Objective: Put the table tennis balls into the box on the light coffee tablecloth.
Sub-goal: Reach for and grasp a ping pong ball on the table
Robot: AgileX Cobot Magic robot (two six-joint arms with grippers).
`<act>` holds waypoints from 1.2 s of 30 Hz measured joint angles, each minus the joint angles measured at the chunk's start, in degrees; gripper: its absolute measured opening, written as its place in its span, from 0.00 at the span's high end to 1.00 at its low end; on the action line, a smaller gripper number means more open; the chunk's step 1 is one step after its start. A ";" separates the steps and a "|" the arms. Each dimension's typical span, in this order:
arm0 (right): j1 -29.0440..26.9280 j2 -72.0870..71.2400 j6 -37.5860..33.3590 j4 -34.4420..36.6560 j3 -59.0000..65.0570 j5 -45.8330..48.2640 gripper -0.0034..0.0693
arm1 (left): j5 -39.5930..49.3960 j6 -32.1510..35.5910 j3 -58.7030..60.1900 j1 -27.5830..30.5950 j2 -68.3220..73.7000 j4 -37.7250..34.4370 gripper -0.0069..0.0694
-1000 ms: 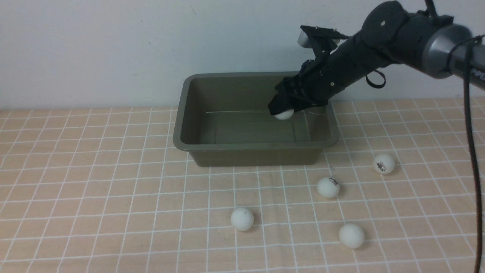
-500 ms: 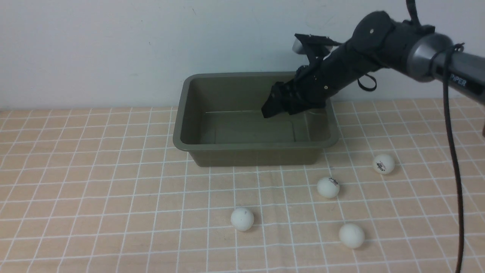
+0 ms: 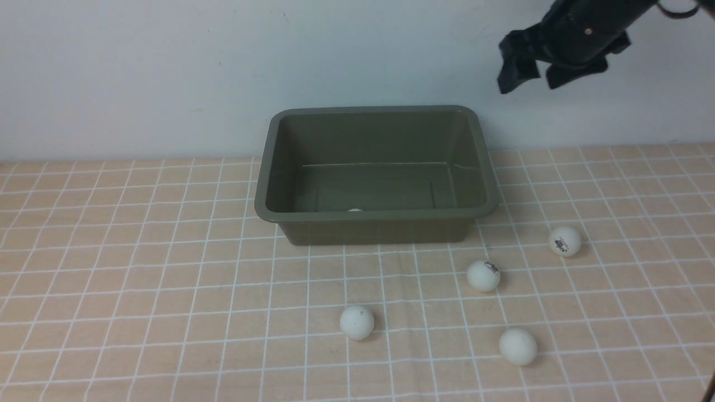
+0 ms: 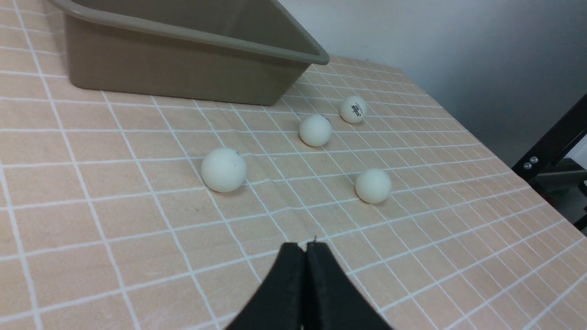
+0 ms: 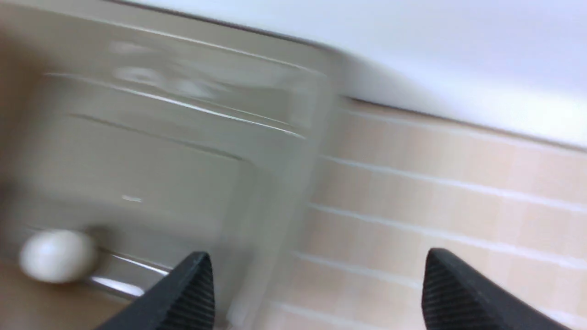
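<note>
Right claw (image 3: 529, 84): a second ago low inside the box (image 3: 267, 167), closed on a ball. Now raised clear, above and right of it, jaws apart, empty. The ball (image 3: 354, 210) let go; now on box floor by near wall.

No print you can read

You get dark marks on two balls: the rightmost ball (image 3: 565, 241) carries a small dark logo on its face; the neighbouring ball (image 3: 484, 275) shows a dark mark near its top; both are too small and blurred for you to spell out a single letter.
</note>
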 joint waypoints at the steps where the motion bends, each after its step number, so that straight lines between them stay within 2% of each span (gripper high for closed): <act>1: -0.69 -1.59 0.25 -1.04 2.60 0.06 0.20 | 0.06 0.00 0.00 0.00 0.00 0.26 1.00; 6: -1.16 -3.80 1.26 -4.94 10.19 0.19 0.20 | 0.21 0.00 0.00 0.00 0.00 0.50 1.00; 21: -1.16 -3.80 2.76 -7.72 27.84 -2.95 0.20 | 1.54 0.06 0.00 0.00 0.00 0.87 1.00; 27: -1.16 -3.80 2.82 -7.72 31.18 -8.93 0.20 | 1.61 0.06 0.00 0.00 0.00 0.89 1.00; 36: -1.16 -1.73 2.94 -7.67 31.26 -10.69 0.20 | 1.61 0.06 0.00 0.00 0.00 0.89 1.00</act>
